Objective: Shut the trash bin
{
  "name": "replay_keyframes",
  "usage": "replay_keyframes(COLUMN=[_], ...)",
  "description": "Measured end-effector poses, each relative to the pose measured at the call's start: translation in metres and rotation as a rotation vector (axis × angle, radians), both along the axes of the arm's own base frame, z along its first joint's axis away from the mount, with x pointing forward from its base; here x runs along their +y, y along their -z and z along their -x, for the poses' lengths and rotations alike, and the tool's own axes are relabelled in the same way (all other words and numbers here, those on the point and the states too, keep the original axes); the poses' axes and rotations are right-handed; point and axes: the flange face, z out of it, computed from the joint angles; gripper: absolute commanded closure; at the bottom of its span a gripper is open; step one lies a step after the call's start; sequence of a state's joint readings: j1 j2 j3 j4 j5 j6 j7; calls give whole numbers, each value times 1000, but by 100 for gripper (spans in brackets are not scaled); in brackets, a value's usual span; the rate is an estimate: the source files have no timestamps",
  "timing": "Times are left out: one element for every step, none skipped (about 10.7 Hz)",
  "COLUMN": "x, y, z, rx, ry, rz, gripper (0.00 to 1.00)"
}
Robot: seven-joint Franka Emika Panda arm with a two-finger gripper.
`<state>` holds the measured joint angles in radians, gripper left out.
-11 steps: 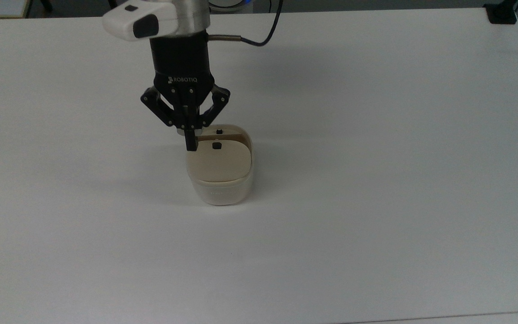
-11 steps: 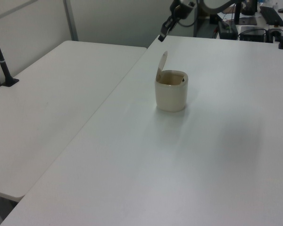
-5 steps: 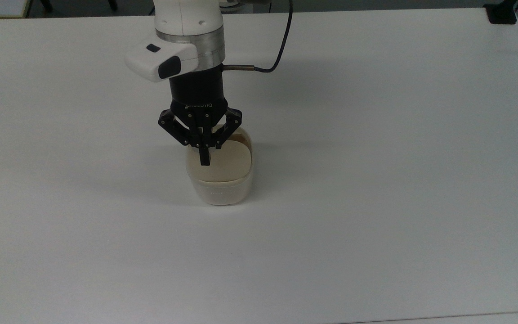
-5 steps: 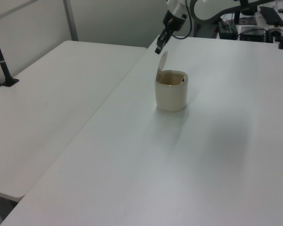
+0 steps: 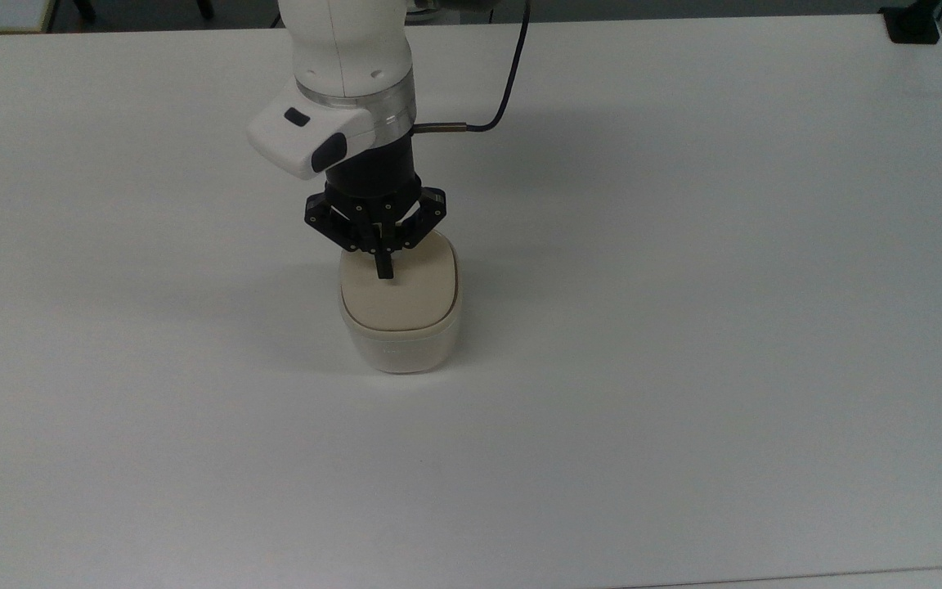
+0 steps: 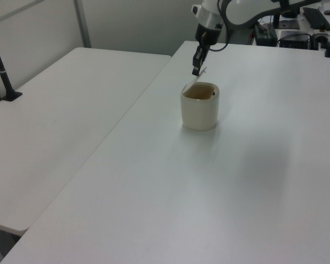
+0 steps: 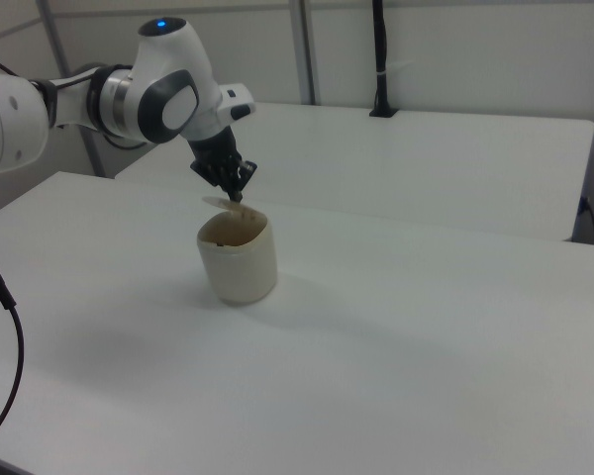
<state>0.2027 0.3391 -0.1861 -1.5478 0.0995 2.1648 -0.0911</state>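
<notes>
The trash bin (image 5: pixel 402 346) is a small cream-white tub standing mid-table, also seen in the left view (image 6: pixel 199 110) and the right view (image 7: pixel 240 265). Its beige lid (image 5: pixel 402 296) covers the opening in the top view. In the right view the lid (image 7: pixel 218 202) is still tilted up above the rim, with the brown inside showing. My gripper (image 5: pixel 385 271) is shut, and its joined fingertips rest on the lid's far part. In the side views the gripper (image 6: pixel 195 70) (image 7: pixel 238 195) hangs just over the bin's rim.
The bin stands alone on a wide white table (image 5: pixel 684 327). A dark cable (image 5: pixel 512 74) trails from my wrist. A black clamp (image 5: pixel 912 24) sits at the top view's far right corner. A second white table (image 6: pixel 60 115) adjoins in the left view, with a black post (image 6: pixel 1 69).
My gripper has moved down and over the bin, pushing the lid from nearly upright to about half closed. The black latch tab is now hidden in the top view.
</notes>
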Motion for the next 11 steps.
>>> replay_keyframes(x=[1, 4, 8, 13, 17, 18, 19, 20, 19, 19, 17], y=[11, 23, 33, 44, 46, 46, 47, 47, 46, 43, 37], z=[2, 4, 6, 8, 9, 9, 9, 9, 9, 10, 13], rx=[27, 50, 70, 89, 94, 94, 94, 94, 93, 89, 101], ry=[-5, -10, -16, -25, -35, -40, -43, -44, -44, -43, -40], rz=[2, 3, 5, 6, 18, 24, 27, 27, 27, 26, 23], gripper=[100, 100, 100, 100, 100, 100, 100, 100, 97, 90, 74])
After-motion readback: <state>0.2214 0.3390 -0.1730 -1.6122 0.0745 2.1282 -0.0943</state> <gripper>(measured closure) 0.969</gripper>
